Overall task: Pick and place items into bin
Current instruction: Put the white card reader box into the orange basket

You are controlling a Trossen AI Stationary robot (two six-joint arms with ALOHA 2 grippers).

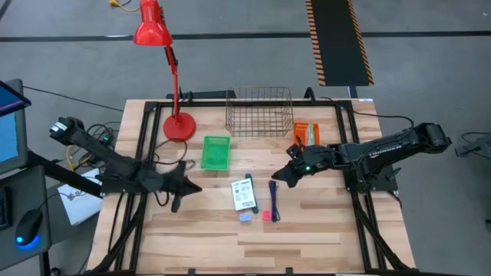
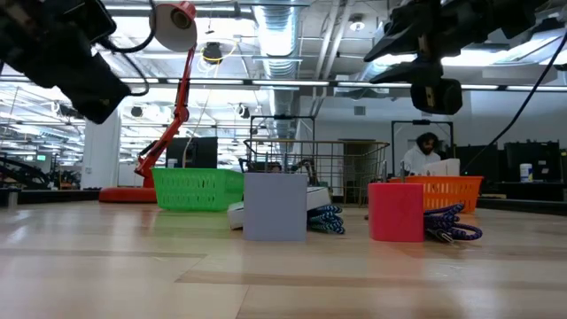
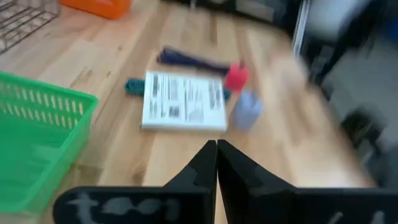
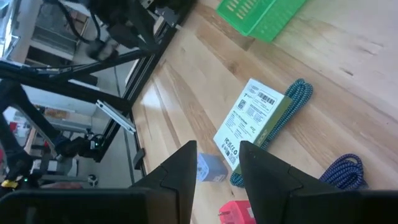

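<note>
My right pincer [image 1: 285, 178] hangs right of centre in the overhead frame, its fingers [image 4: 180, 171] apart with nothing between them, above and just right of the items. My left pincer [image 1: 186, 189] is moving at centre-left over bare wood, fingers [image 3: 205, 168] pressed together, empty.

The white card pack [image 1: 243, 193] lies flat in the middle, with a teal cord [image 4: 292, 106] running along its right edge. A dark-blue cord [image 1: 274, 201] lies just right of it. Below them sit a light-blue piece [image 1: 245, 218] and a pink-red piece [image 1: 266, 216], close together. The green basket [image 1: 215, 152] stands above and left of the pack, and the wire basket [image 1: 259, 112] higher, near the table's far edge.
</note>
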